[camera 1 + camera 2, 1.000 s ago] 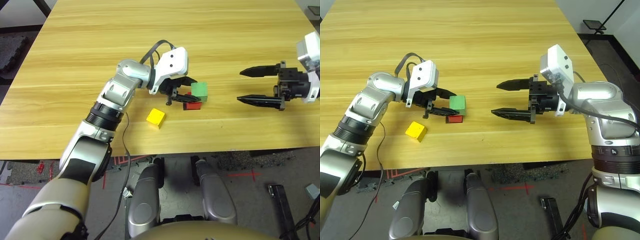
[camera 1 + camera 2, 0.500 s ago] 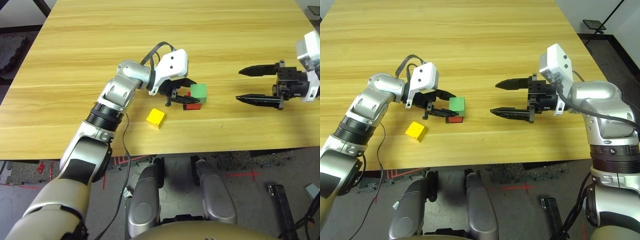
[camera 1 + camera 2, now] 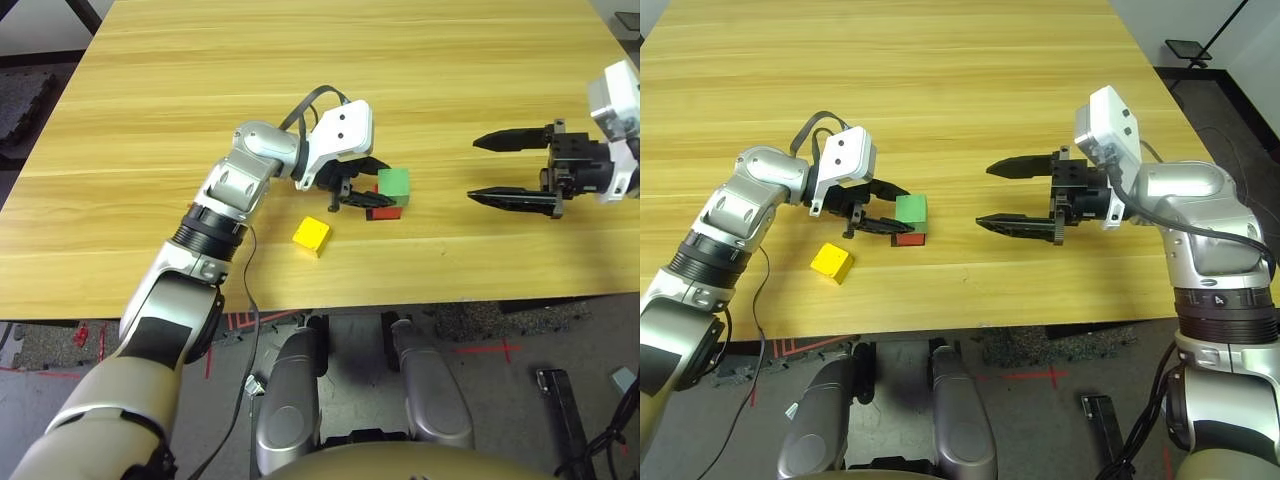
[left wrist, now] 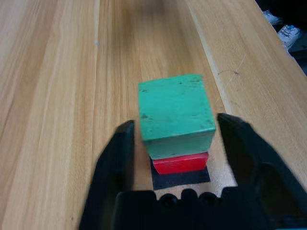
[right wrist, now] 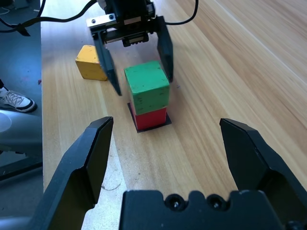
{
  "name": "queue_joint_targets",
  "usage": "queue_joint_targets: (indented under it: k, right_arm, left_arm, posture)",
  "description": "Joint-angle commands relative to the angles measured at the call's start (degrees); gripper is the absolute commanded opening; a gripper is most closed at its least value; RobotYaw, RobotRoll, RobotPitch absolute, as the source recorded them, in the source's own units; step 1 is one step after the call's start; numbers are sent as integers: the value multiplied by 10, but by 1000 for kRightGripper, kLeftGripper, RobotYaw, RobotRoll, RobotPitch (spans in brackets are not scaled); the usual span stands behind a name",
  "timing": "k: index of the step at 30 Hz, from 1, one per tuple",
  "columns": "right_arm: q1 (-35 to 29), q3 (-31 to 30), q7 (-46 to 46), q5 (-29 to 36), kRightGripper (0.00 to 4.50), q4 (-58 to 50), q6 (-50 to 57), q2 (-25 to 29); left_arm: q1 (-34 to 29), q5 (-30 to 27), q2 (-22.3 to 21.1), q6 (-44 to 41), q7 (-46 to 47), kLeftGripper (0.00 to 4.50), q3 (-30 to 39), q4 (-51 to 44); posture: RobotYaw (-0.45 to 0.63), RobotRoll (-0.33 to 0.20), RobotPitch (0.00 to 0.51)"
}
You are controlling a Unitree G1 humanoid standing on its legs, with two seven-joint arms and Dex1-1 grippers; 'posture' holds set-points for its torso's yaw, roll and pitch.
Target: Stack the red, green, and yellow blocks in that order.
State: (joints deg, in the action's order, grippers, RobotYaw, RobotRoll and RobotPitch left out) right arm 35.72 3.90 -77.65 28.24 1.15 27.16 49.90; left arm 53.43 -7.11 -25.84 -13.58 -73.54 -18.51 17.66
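Green block (image 5: 146, 86) sits on red block (image 5: 150, 117), both grippers spread open; yellow block (image 3: 311, 236) still needs stacking

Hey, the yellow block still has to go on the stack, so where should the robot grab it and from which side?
Best from above, pinching two opposite upright faces of the yellow block. It lies flat and alone on the table, turned slightly, so the left tool would probably need to twist to match.
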Motion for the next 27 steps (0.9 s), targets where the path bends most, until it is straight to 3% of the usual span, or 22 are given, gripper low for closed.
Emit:
queue_joint_targets:
  k: [1, 8, 16, 20, 24, 27]
  right_arm:
    - [2, -5, -3, 1, 4500, 1, -7, -2]
    - [7, -9, -4, 0, 4500, 8, -11, -4]
    - [10, -14, -3, -3, 4500, 16, -15, -9]
    - [-1, -11, 2, 0, 4500, 8, -15, -13]
    - [-13, -8, 7, 3, 4500, 4, -15, -16]
    - [-16, -9, 11, 3, 4500, 6, -16, -22]
  left_arm:
    - [4, 4, -5, -10, -9, 4461, -3, -3]
    - [6, -1, -33, -36, -24, 4461, 4, -33]
    - [-22, -21, -117, -114, -23, 4461, 44, -122]
    - [-62, -27, -130, -208, 68, 4461, 105, -200]
    - [-104, -77, -112, -409, 171, 4461, 187, -318]
    - [-140, -117, -111, -507, 207, 4461, 217, -419]
  posture:
    - [204, 89, 277]
    - [213, 94, 279]
    - [221, 107, 279]
    - [226, 119, 281]
    - [235, 131, 284]
    - [264, 145, 284]
